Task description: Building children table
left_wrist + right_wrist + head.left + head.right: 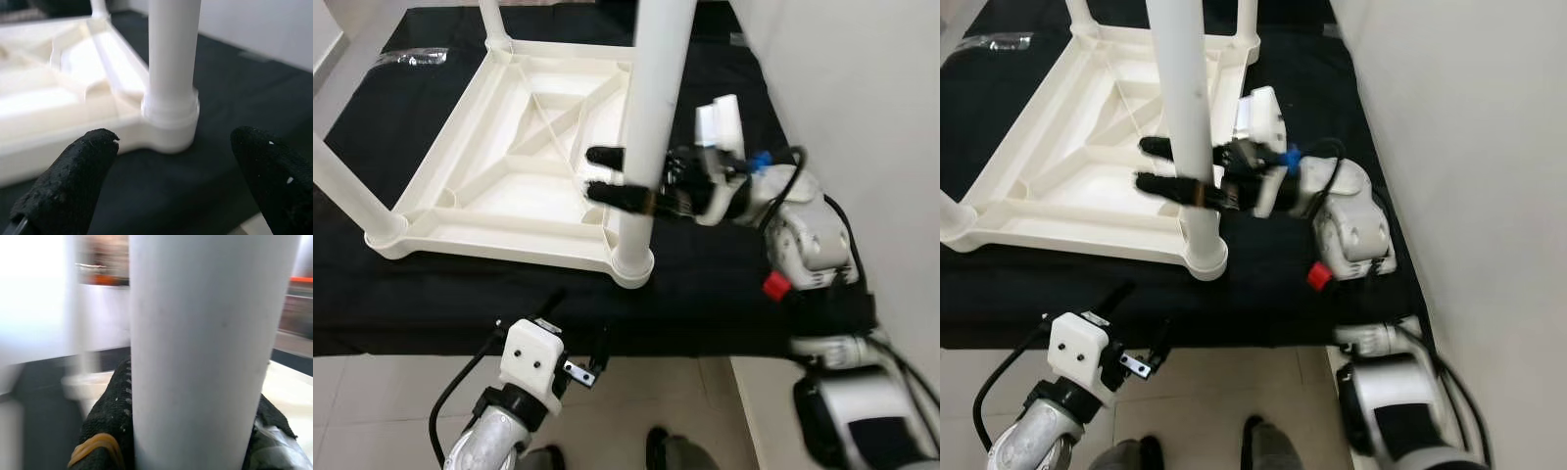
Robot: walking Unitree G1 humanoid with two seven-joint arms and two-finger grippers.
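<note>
A white plastic children's table (pixel 509 186) lies upside down on a black cloth (pixel 460 294). Its near-right leg (pixel 651 98) stands upright in the corner socket (pixel 631 262). My right gripper (pixel 594 173) reaches in from the right and is shut on that leg about a third of the way up, one black finger on each side. In the right wrist view, the leg (pixel 210 352) stands between the two fingers (pixel 110 421). My left gripper (pixel 579 318) hangs open low at the cloth's front edge, pointing at the socket (pixel 171 122) without touching it.
Three more legs stand in the table, one at the near left (pixel 342 186) and two at the back (pixel 494 20). A white wall (pixel 862 78) runs close along the right. A clear plastic bag (pixel 411 59) lies at the back left. Tiled floor (pixel 372 392) is in front.
</note>
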